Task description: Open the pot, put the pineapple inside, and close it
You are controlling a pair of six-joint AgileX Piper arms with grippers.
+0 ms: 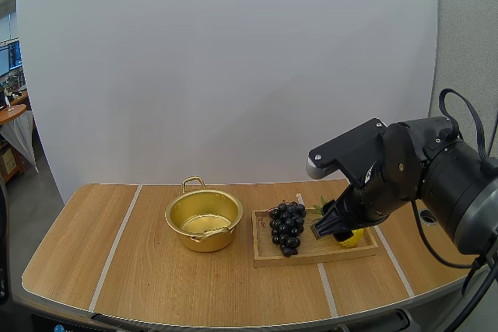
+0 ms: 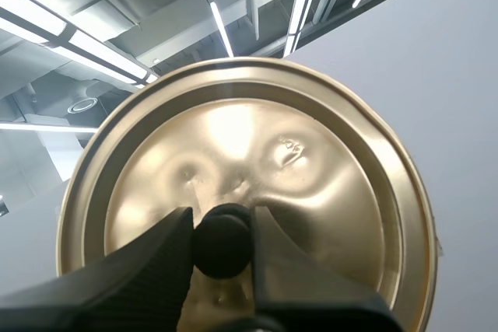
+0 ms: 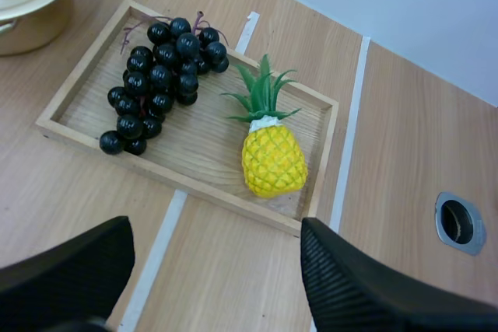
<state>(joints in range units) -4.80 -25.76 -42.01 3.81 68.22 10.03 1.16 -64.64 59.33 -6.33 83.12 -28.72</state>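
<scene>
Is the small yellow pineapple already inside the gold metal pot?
No, the small yellow pineapple lies in the rectangular wooden tray beside the bunch of black grapes.

And here we are in a robotics lab, a test bench with office space around it. A wooden table [image 1: 156, 285] stands before a tall white screen [image 1: 233, 75] that shuts off the room behind, and a heavy black robot arm [image 1: 436, 184] reaches in over the top. Pale strips [image 1: 117, 246] divide the tabletop into sections, and there's a metal-ringed cable hole [image 3: 461, 221] set in the wood. Past the screen's left edge, a cluttered desk [image 1: 12, 110]; on the right, a grey partition wall [image 1: 467, 52]. The goods look like staged props: a toy-like pineapple [image 3: 272, 161] and dark grapes [image 3: 159, 75] on a wooden tray [image 3: 202, 145], a gold pot [image 1: 204, 240] beside it
</scene>
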